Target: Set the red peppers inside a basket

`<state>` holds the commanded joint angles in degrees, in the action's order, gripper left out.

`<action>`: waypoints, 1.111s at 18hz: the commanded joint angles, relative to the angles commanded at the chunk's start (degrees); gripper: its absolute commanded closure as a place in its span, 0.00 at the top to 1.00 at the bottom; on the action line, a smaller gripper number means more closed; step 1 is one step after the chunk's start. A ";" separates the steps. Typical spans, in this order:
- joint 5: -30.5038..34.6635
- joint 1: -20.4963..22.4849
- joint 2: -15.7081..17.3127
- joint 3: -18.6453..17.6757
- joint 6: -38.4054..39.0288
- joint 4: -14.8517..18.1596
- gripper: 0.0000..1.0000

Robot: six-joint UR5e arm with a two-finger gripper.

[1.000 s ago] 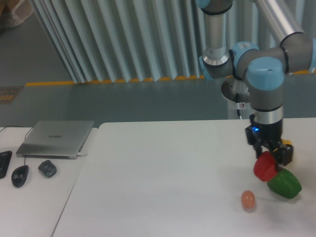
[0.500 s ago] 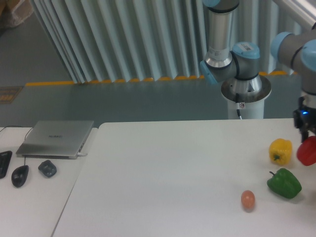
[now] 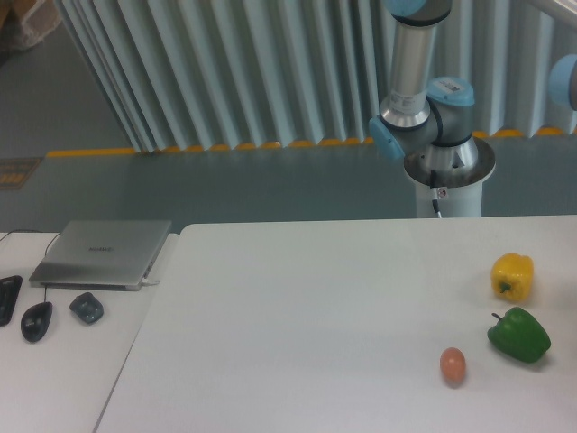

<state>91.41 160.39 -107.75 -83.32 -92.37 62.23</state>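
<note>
The red peppers are out of view in the camera frame. The gripper is also out of view, past the right edge. Only the arm's upright link and blue shoulder joint [image 3: 424, 99] show, along with a sliver of another joint [image 3: 566, 83] at the far right. No basket can be seen.
On the white table [image 3: 297, 316] lie a yellow pepper [image 3: 512, 274], a green pepper [image 3: 519, 334] and a small orange egg-shaped thing [image 3: 453, 364] at the right. A closed laptop [image 3: 104, 253], two mice and a dark device sit on the left table.
The gripper carried the red pepper rightward from beside the green pepper, reached the right edge half a second ago, and has now left the frame with it.
</note>
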 joint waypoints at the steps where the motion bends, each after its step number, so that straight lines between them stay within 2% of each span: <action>1: 0.00 0.88 -0.61 -0.17 0.00 -0.27 0.43; 6: 1.14 4.75 -1.50 -2.36 0.61 0.17 0.43; 7: 2.71 5.36 -2.28 -2.98 0.70 0.26 0.46; 10: 6.76 5.81 -3.52 -3.43 0.53 0.17 0.46; 14: 6.42 7.12 -3.52 -4.31 0.52 -0.18 0.46; 15: 6.42 7.13 -3.61 -4.13 0.70 -0.18 0.51; 17: 6.33 6.95 -3.69 -4.22 0.44 -0.18 0.91; 18: 6.15 6.95 -3.69 -4.39 0.61 -0.18 1.00; 20: 4.75 7.04 -3.78 -4.48 0.79 -0.27 1.00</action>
<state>96.16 167.43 -111.53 -87.80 -91.58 61.96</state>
